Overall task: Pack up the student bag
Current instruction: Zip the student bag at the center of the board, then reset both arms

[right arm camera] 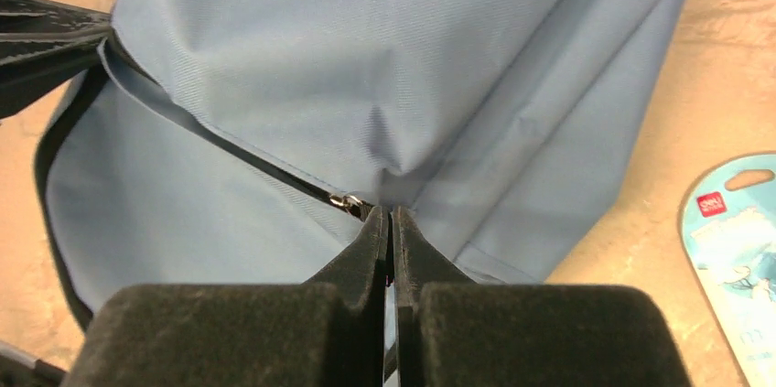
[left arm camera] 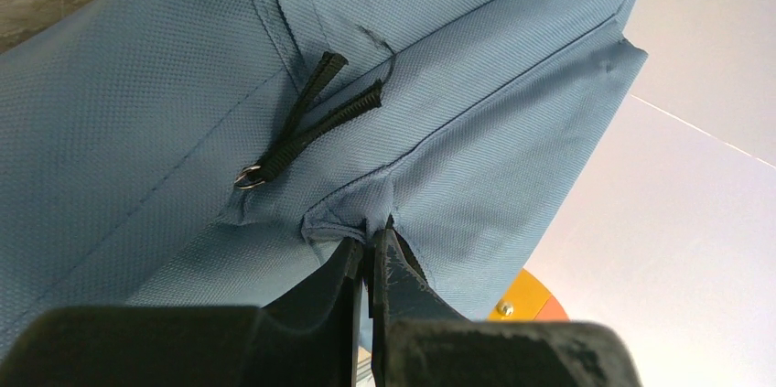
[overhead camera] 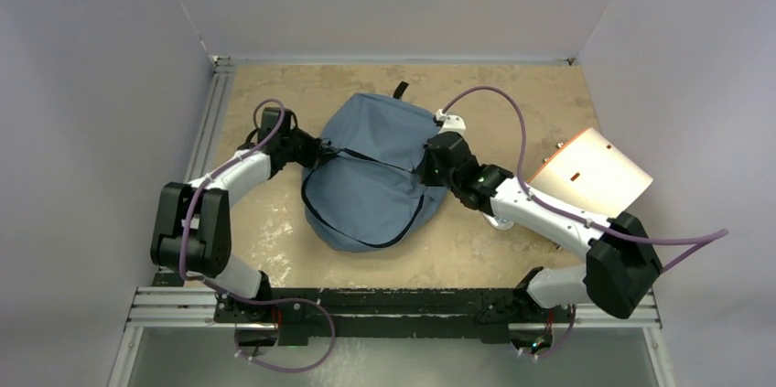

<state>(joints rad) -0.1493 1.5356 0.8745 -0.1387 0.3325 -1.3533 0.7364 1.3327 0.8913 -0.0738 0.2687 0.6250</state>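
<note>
The student bag [overhead camera: 371,172], slate-blue fabric with black zippers, lies in the middle of the table between both arms. My left gripper [overhead camera: 316,151] is at its left edge and shut on a pinched fold of the blue fabric [left arm camera: 371,225]; two black cord zipper pulls [left arm camera: 311,122] lie just beyond the fold. My right gripper [overhead camera: 430,165] is at the bag's right side, shut on the bag [right arm camera: 391,213] right beside the metal zipper ring [right arm camera: 348,201]. Whether it pinches the pull tab or the cloth is hidden by the fingers.
A beige folder [overhead camera: 590,172] with an orange edge lies right of the bag, partly under the right arm. A light-blue card packet [right arm camera: 737,250] lies on the table by the bag's right edge. Walls close in the left, back and right sides.
</note>
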